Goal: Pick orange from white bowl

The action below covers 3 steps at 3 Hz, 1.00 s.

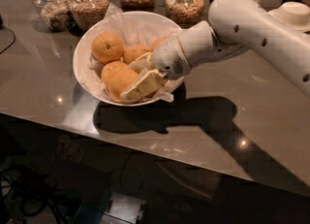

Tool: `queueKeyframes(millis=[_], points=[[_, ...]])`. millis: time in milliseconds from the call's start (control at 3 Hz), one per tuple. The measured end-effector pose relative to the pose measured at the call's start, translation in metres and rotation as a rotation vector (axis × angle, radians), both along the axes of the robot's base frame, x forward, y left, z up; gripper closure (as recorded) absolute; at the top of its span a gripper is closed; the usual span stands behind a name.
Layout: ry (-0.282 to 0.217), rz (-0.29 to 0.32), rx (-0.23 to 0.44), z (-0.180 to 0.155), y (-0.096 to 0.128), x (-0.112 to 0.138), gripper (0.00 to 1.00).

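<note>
The white bowl point(85, 75), lined with crinkled white paper, stands on the grey-brown counter at left of centre. It holds several oranges. One orange at the back left point(107, 47) shows a dark stem dot; two more lie to its right. The front orange point(116, 77) lies at the bowl's near side. My gripper point(131, 80) reaches into the bowl from the right. Its cream fingers point(145, 85) sit on either side of the front orange's right part, touching it. The orange rests low in the bowl.
Several glass jars of grains and nuts point(88, 5) stand in a row behind the bowl. A stack of white plates point(293, 14) sits at the back right. The counter's front edge point(145, 150) runs below the bowl, with cables on the floor beneath.
</note>
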<state>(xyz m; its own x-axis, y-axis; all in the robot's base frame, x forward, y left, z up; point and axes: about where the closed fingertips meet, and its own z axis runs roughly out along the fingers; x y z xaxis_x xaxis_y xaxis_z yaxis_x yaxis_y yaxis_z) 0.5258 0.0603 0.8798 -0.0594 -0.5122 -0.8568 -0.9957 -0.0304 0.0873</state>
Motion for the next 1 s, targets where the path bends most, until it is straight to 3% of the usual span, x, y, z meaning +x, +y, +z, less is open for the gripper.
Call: queueKeyframes(millis=[333,667,1000], points=[[0.0,0.0,0.0,0.004,0.001,0.0,1.0],[-0.006,0.002,0.004,0.006,0.002,-0.001,1.0],[-0.088,-0.018,0.08,0.035,-0.005,-0.017,1.0]])
